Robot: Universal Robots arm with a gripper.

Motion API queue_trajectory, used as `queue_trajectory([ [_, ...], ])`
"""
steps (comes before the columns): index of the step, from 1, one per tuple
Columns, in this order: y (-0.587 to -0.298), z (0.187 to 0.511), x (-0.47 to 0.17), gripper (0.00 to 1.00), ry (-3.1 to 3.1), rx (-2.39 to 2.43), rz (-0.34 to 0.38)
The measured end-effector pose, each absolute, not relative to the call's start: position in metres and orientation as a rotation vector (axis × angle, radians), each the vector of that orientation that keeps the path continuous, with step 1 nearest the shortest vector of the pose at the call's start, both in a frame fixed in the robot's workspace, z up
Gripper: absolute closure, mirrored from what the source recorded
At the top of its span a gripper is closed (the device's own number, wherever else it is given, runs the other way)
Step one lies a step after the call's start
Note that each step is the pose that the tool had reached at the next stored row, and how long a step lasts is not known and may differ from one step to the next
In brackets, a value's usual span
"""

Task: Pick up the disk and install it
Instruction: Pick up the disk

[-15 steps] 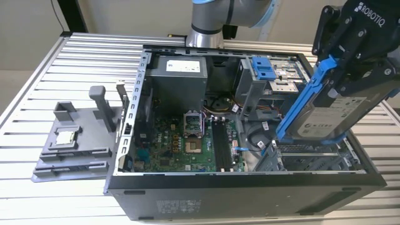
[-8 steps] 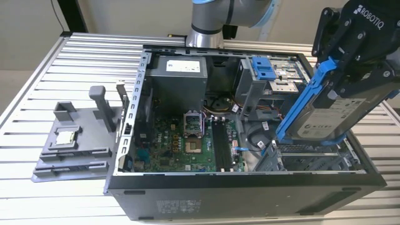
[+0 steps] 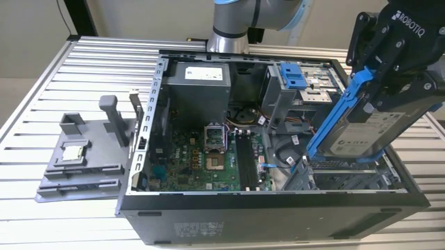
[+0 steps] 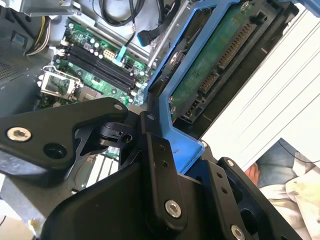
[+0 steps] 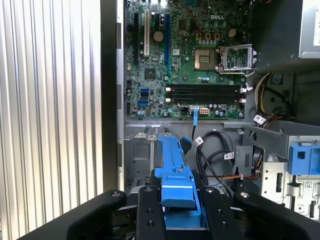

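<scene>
The disk (image 3: 368, 133) is a silver-grey drive with a white label and blue rails. It hangs tilted above the exterior view's right end of the open computer case (image 3: 278, 208). My black gripper (image 3: 391, 86) is shut on the disk's upper end, across the blue rails. The disk's lower edge sits just over the metal drive bay (image 3: 347, 179). In the second wrist view the disk's (image 4: 220, 55) green circuit board faces the camera, held in the gripper (image 4: 167, 145). In the first wrist view the disk's blue rail (image 5: 175, 165) sticks out from the gripper (image 5: 177, 202) above the bay.
Inside the case lie the motherboard (image 3: 208, 156), a grey power supply (image 3: 198, 86) and a bright-blue latch piece (image 3: 295, 75). Loose cables (image 5: 215, 150) run beside the bay. A grey fixture (image 3: 83, 156) holding a small square chip (image 3: 73, 151) stands on the slatted table (image 3: 41, 94).
</scene>
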State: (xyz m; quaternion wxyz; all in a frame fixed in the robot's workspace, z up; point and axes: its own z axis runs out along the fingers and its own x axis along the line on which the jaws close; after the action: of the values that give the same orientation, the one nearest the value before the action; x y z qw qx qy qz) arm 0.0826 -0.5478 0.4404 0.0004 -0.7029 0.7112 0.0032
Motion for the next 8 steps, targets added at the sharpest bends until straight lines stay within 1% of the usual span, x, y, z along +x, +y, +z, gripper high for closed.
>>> queue_trajectory([
  [8, -0.5483, 0.4377, 0.0839, 1.0, 2.234, -2.208, 0.01],
])
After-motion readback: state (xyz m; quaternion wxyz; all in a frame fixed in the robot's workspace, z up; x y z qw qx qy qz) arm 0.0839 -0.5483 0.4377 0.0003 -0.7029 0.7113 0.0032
